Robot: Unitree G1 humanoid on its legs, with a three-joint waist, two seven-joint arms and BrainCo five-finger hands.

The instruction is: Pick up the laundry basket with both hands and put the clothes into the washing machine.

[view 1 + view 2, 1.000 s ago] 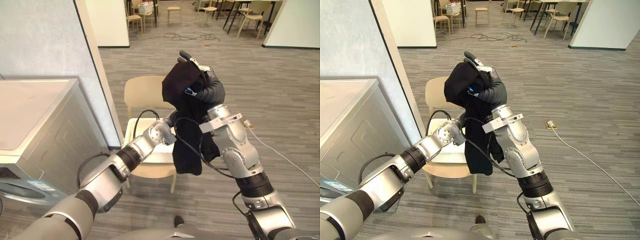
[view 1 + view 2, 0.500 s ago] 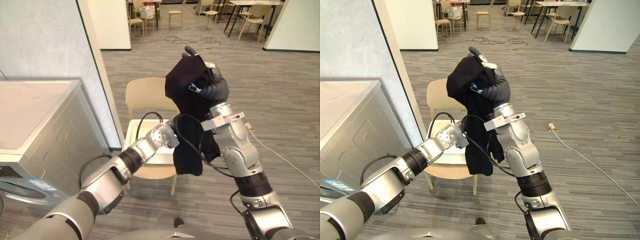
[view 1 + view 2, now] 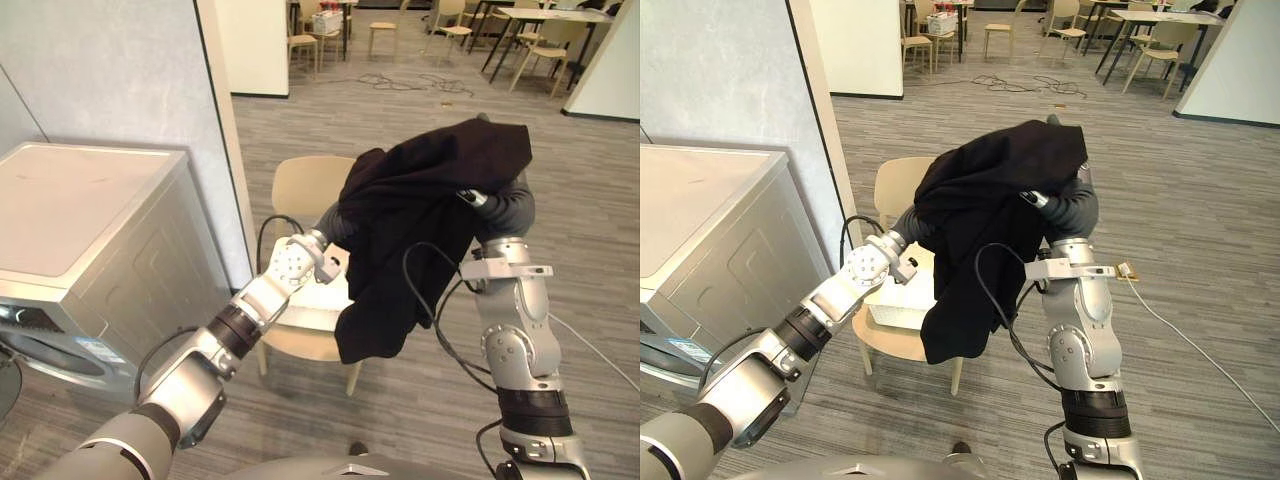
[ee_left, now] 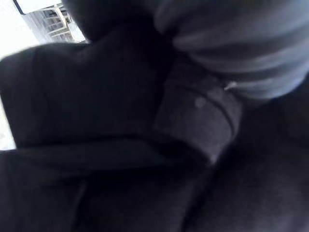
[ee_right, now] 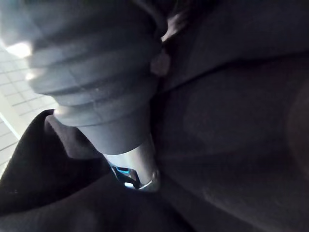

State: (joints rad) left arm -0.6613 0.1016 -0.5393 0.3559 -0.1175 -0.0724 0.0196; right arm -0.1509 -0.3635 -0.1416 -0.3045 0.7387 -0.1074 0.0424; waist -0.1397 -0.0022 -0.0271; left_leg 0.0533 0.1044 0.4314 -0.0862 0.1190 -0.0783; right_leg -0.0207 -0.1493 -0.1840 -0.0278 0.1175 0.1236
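A black garment (image 3: 420, 215) hangs high in the air over my right hand (image 3: 505, 210), whose fingers are hidden under the cloth. The cloth stretches sideways to my left hand (image 3: 335, 222), which reaches up into its left edge and is curled into the fabric; a cuff (image 4: 198, 113) lies right in front of it in the left wrist view. Below the garment, the white laundry basket (image 3: 312, 298) rests on the seat of a beige chair (image 3: 305, 185). The grey washing machine (image 3: 95, 250) stands to the left, with its drum door (image 3: 35, 350) low on the front.
A white wall edge (image 3: 225, 150) rises between the washing machine and the chair. A thin cable (image 3: 600, 350) runs across the wood-look floor on the right. More chairs and tables (image 3: 520, 35) stand far back in the room.
The garment went from a narrow hanging bundle to a wide sheet spread between my hands. My left hand rose from near the basket into the cloth and curled. The camera has shifted.
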